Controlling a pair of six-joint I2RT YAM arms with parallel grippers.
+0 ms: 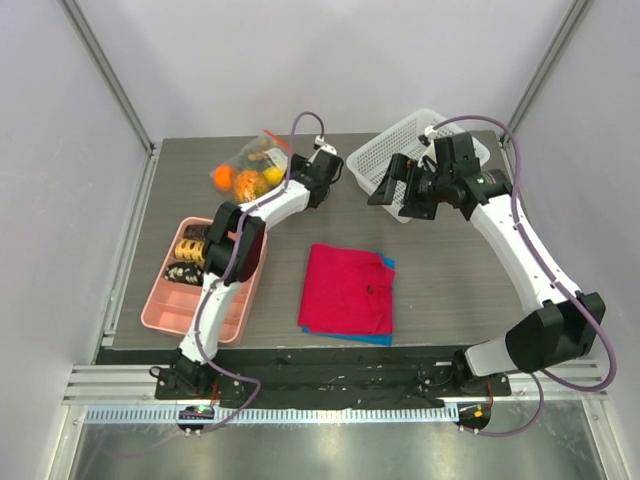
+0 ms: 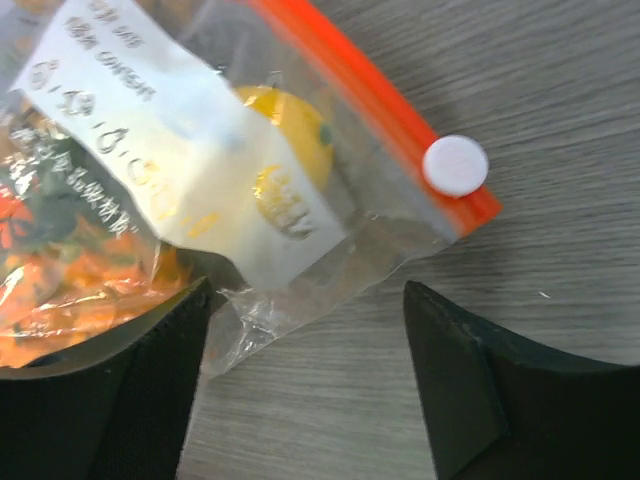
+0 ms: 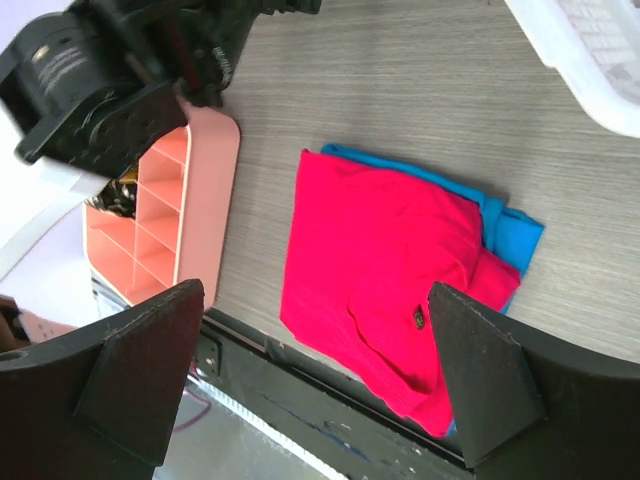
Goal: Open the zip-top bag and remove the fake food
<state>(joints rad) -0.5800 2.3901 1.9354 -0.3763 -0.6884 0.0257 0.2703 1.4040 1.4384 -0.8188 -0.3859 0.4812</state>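
Note:
The clear zip-top bag (image 1: 250, 168) lies at the back left of the table, zip shut, with orange and yellow fake food (image 1: 243, 181) inside. In the left wrist view its orange-red zip strip (image 2: 372, 88) ends at a white slider (image 2: 455, 165), and a yellow fruit (image 2: 290, 150) shows behind a white label. My left gripper (image 2: 305, 350) is open just above the table, its jaws on either side of the bag's lower corner. My right gripper (image 1: 392, 188) is open and empty, held in the air by the white mesh basket (image 1: 372, 160).
A pink divided tray (image 1: 178, 297) holding dark ringed pieces stands at the front left. A red cloth (image 1: 347, 290) on a blue one lies at the front middle; it also shows in the right wrist view (image 3: 385, 260).

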